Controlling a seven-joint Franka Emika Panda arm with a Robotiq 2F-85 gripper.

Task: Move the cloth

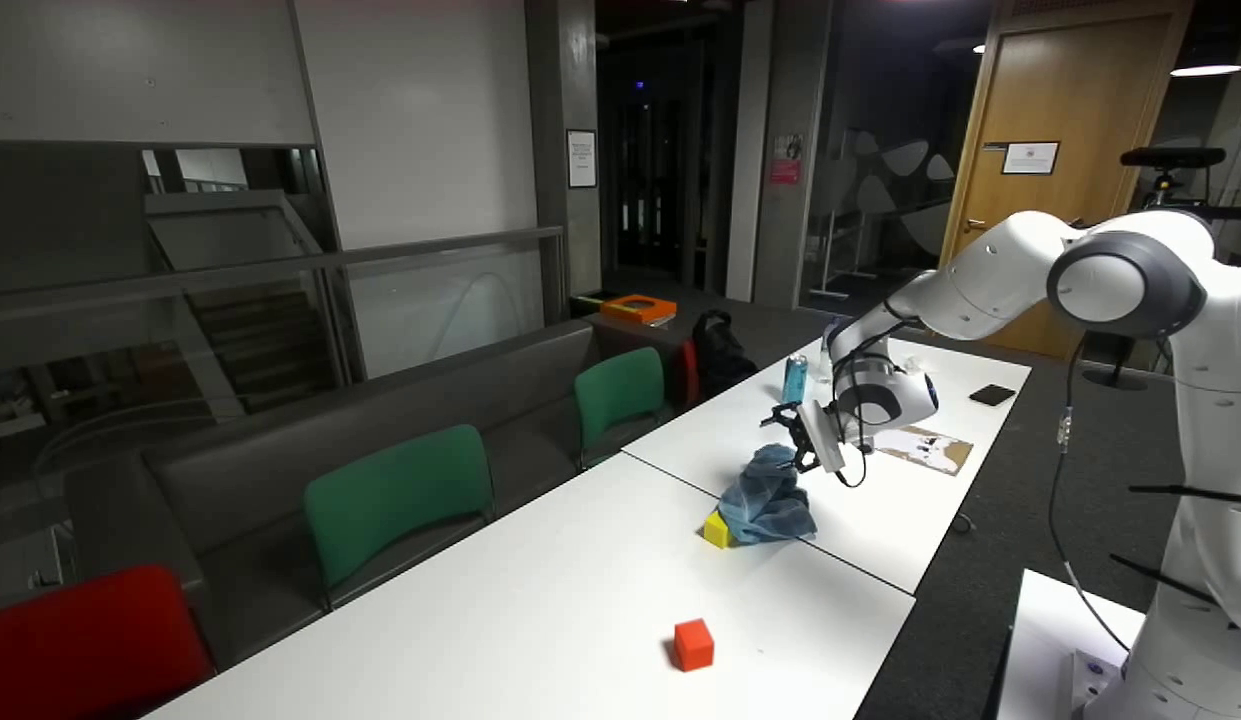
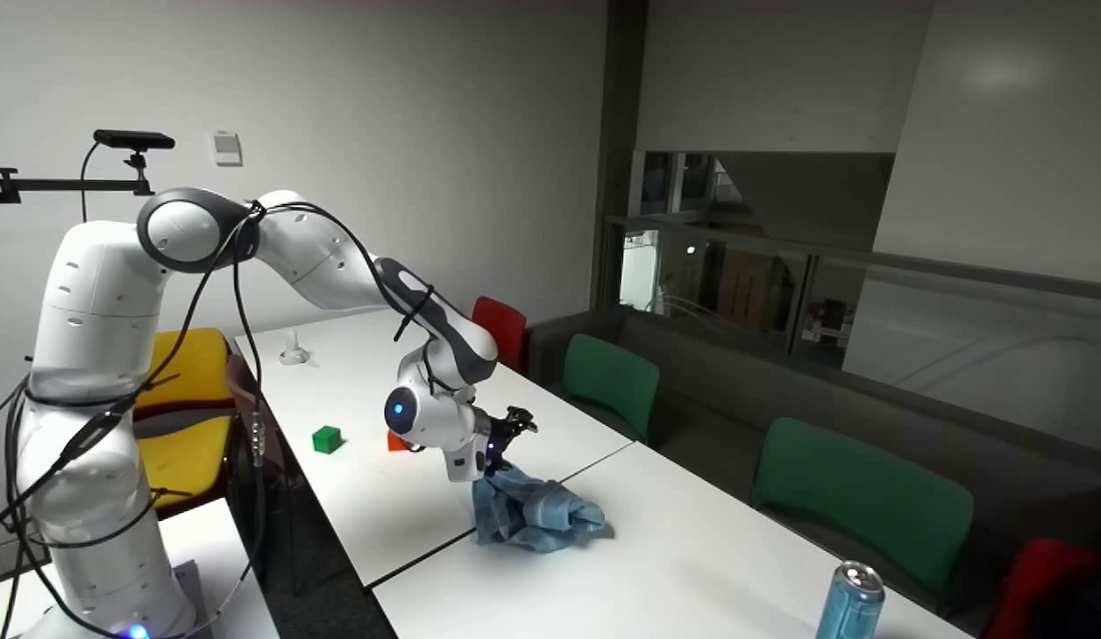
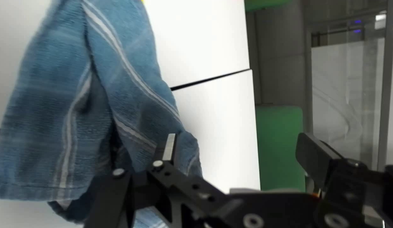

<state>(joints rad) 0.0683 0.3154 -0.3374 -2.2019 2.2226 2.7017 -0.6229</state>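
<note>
Wrist view: my hand (image 3: 240, 148) is wide, cloth (image 3: 129, 95) not gripped. Looks like the pre-grasp step; next I must shift over it, straddle, squeeze.

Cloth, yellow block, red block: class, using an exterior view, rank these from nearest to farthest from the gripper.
In an exterior view:
1. Cloth: below the gripper.
2. Yellow block: beside the cloth's lower left.
3. Red block: in the foreground.
</note>
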